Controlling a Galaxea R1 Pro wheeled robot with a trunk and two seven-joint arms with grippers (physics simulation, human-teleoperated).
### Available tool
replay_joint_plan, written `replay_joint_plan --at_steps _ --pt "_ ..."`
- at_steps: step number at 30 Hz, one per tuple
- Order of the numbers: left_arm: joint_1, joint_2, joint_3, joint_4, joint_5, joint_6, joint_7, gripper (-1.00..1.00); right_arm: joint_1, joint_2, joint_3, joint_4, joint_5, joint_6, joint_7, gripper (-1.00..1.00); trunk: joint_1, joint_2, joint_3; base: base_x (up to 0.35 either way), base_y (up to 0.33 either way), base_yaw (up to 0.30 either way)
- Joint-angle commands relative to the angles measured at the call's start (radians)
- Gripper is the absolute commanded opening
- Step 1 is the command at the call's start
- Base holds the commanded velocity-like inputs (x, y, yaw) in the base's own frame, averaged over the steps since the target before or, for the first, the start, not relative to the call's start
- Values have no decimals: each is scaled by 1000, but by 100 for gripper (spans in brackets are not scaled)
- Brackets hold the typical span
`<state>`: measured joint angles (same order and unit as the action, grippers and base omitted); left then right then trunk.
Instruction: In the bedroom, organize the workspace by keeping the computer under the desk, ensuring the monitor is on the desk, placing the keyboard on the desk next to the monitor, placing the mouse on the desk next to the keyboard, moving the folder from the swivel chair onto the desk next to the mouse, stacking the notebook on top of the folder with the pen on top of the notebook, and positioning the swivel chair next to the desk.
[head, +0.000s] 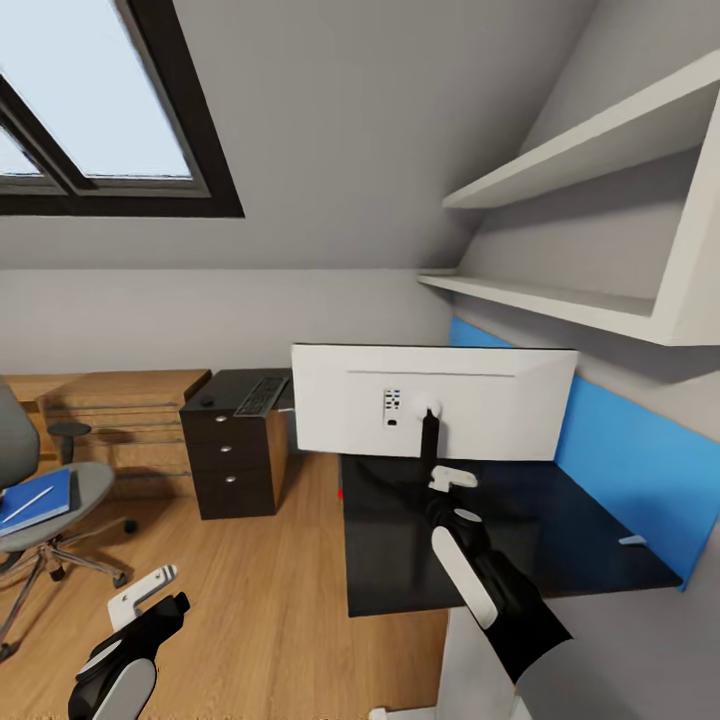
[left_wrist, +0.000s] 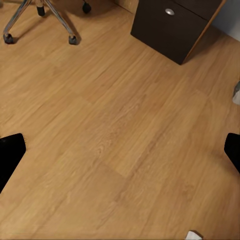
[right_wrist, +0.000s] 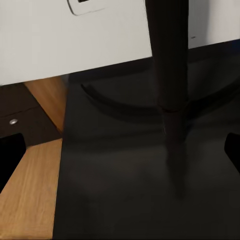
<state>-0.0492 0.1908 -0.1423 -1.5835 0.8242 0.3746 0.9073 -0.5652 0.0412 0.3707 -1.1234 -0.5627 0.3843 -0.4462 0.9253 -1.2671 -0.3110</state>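
The monitor (head: 435, 400) stands on the black desk (head: 590, 550) with its white back toward me. My right gripper (head: 445, 480) is open just behind the monitor's thin black stand (right_wrist: 170, 75), fingers (right_wrist: 11, 156) wide apart over the desk top (right_wrist: 120, 200). At the far left the grey swivel chair (head: 85, 490) carries the blue folder (head: 38, 502) with the white pen (head: 28, 503) on it. The keyboard (head: 262, 395) lies on a dark drawer unit (head: 235, 450). My left gripper (head: 150, 600) hangs open and empty above the wood floor (left_wrist: 120, 130).
White wall shelves (head: 560, 300) jut out above the desk's blue back panel (head: 620, 470). A low light-wood shelf unit (head: 120, 410) runs along the far wall. The chair's castors (left_wrist: 72, 39) and the drawer unit (left_wrist: 172, 25) edge the floor ahead of the left gripper.
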Motion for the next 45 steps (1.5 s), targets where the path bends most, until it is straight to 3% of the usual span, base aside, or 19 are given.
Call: replay_joint_plan --at_steps 1,19,27,35,39,45 --pt "-1 1 -2 -1 4 4 8 100 -1 0 3 -2 -8 2 -9 100 0 -1 -3 0 0 176" --pt "-1 1 -7 -1 4 4 6 100 1 1 11 -4 -9 4 -6 100 0 -1 -18 11 239 110" --pt "-1 1 -29 2 7 6 8 100 1 0 10 -6 -8 2 -6 100 0 -1 -18 201 277 1" --pt "0 1 -31 2 6 6 7 100 1 1 15 -11 -8 2 -6 100 0 -1 -18 89 79 73" --pt "-1 0 -31 2 6 6 7 100 1 2 37 -13 -7 1 -6 100 0 -1 -18 10 9 235" --pt "-1 0 -32 2 6 5 7 100 1 0 51 -22 -7 1 -6 100 -23 41 1 3 2 237"
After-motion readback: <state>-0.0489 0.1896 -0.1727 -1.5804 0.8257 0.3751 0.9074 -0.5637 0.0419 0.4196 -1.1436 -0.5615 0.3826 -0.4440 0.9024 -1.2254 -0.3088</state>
